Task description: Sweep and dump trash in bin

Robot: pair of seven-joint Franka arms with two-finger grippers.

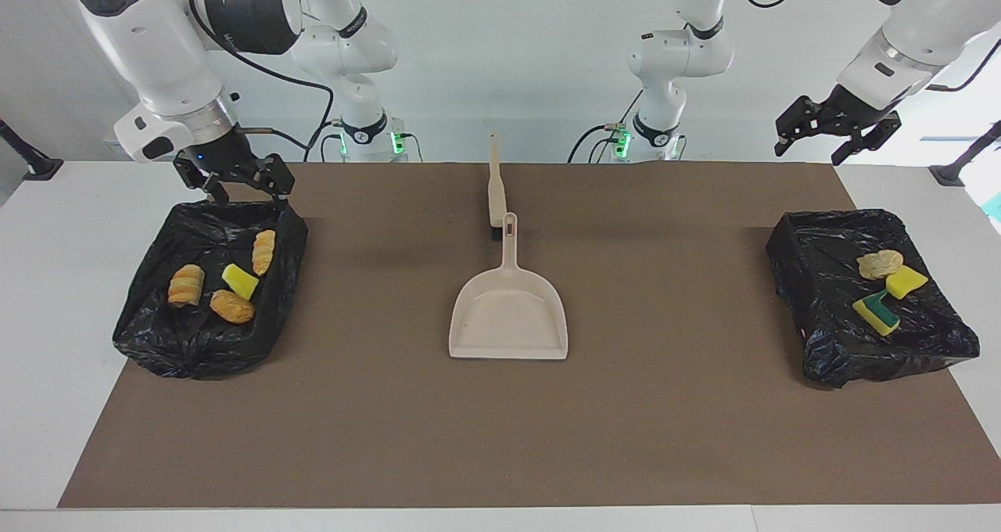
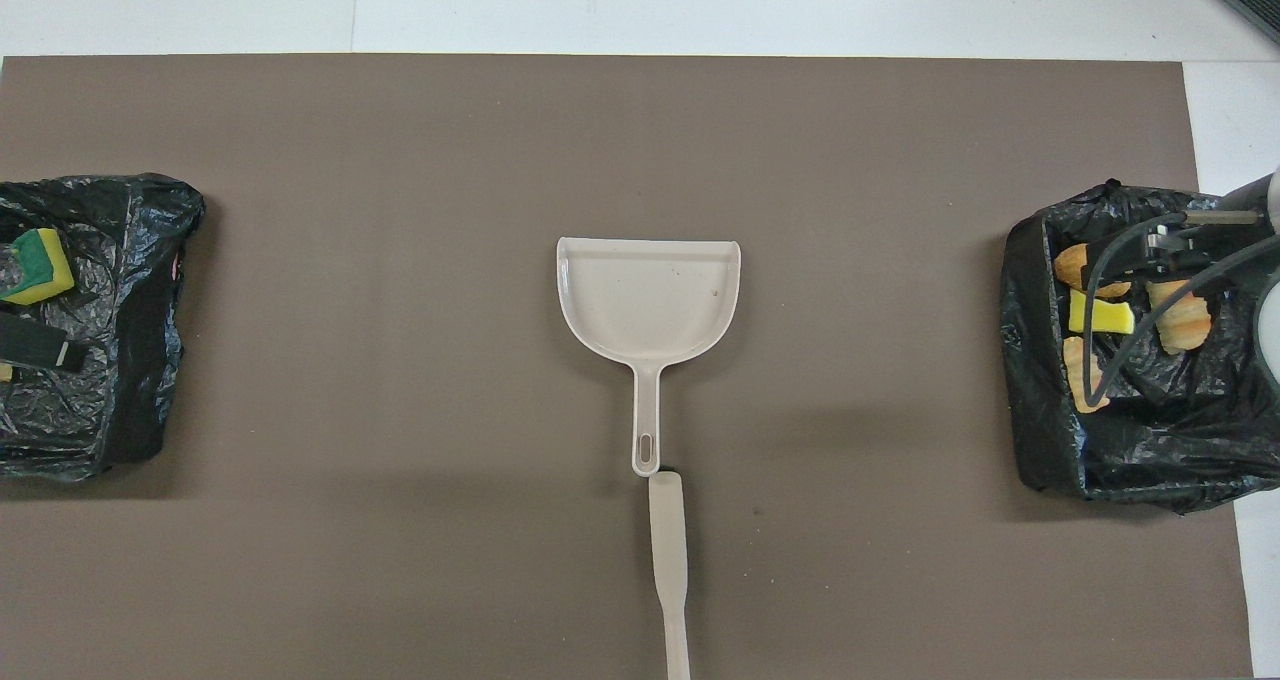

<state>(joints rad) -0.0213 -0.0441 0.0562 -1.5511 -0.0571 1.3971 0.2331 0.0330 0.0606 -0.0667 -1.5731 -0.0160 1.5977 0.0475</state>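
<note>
Though partly hidden (cables), trash (image 1: 222, 283) binned.

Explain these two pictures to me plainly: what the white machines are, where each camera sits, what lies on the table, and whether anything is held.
The white machines are two robot arms, each ending in a two-fingered hand. One picture is taken from across the table, facing the arms; the other looks steeply down from above the arms' own end.

A brown mat covers the table. In its middle lies a beige dustpan, empty, and a brush lies nearer the robots, at the end of the pan's handle.

At each end of the table sits a bin lined with black plastic. The bin at the right arm's end holds three bread-like chunks and a yellow sponge bit; the other bin holds one chunk and two sponges.

The right hand hovers open above its bin's rim. The left hand hangs open in the air. Neither holds anything.
</note>
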